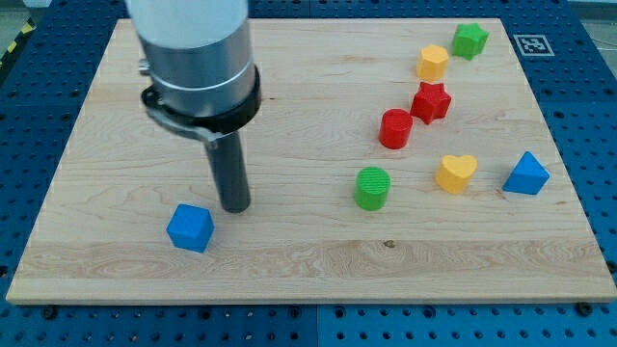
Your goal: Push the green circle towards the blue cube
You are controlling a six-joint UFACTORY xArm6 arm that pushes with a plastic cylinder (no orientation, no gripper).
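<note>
The green circle, a short green cylinder, stands on the wooden board right of centre. The blue cube sits near the view's bottom left. My tip rests on the board just up and right of the blue cube, a small gap apart, and well to the left of the green circle. The rod hangs from the grey arm body at the view's top left.
A red cylinder and a red star lie above the green circle. A yellow heart and a blue triangle lie to its right. A yellow hexagon and a green star sit at the top right.
</note>
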